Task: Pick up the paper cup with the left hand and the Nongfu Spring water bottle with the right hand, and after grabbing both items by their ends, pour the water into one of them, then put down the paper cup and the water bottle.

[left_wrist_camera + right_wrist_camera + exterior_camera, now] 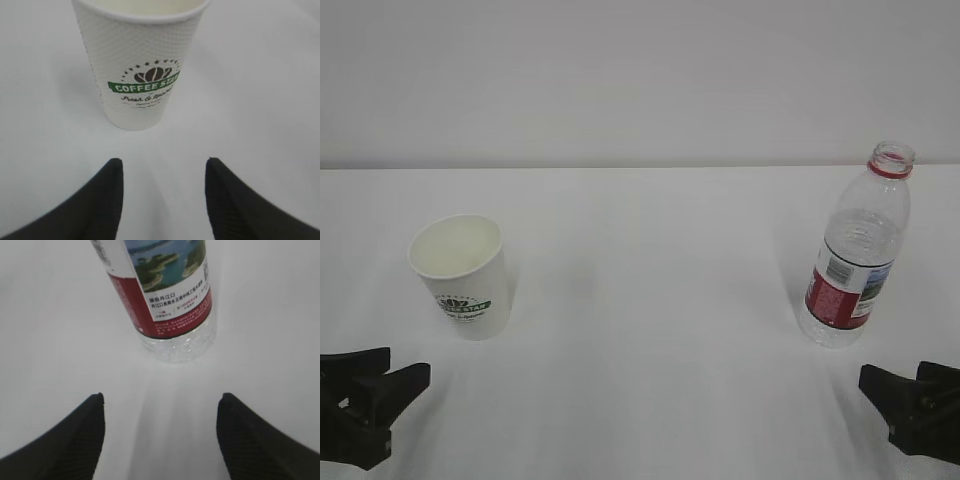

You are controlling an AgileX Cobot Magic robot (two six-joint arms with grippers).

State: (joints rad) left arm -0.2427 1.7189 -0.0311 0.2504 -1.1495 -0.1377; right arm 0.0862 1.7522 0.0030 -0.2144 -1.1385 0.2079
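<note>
Exterior view: the cup (pixel 461 277) stands upright on the white table (pixel 650 300) at about 9 o'clock, the bottle (pixel 856 250) upright at 3 o'clock, cap off, red neck ring showing. The two are well apart. The left hand (pixel 365 395) sits at 7 o'clock, the right hand (pixel 912 398) at 5 o'clock, both low at the frame edge and clear of their targets. This looks like the approach step, nothing grasped yet.

Left wrist view: the cup (pixel 140 65) is at 12 o'clock, a tapered white paper shell with a dimpled texture, green band and coffee-bean logo, cream inside. The left hand (pixel 162 167) has its fingers spread and empty, the cup ahead of the gap. Next it needs a straight advance, then a gentle close, since thin paper crushes easily.

Right wrist view: the bottle (pixel 167 295) at 12 o'clock, clear ribbed plastic, glossy red-and-white label with a landscape. The right hand (pixel 161 402) is wide open, holding nothing. Its next move is forward to straddle the base; smooth plastic may slip
</note>
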